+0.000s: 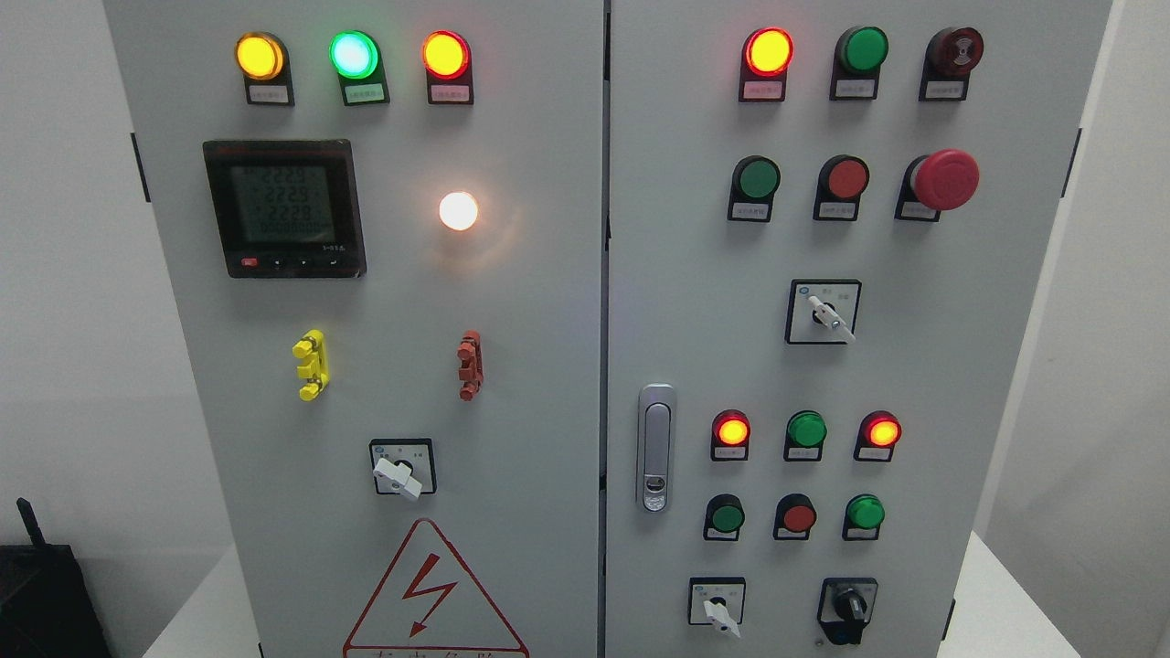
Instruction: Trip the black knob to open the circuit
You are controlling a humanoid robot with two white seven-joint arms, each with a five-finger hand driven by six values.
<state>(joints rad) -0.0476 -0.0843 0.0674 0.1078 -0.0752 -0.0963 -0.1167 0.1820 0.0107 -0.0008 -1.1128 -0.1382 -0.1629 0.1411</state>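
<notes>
Nothing looking done so far: black knob (847, 608) sitting untouched on its selector plate at the bottom right of the right cabinet door (695, 302), handle pointing roughly downward, just beside the white-handled selector (718, 610) to its left and below the row of green and red push buttons (797, 516). Indicator lamps (768, 51) glowing red, suggesting the circuit being live, though only a guess. No robot hand or arm showing anywhere, so openness and hold impossible to tell, and no placing of the knob relative to it possible. Whole job remaining: reaching in, gripping the knob, turning it.
</notes>
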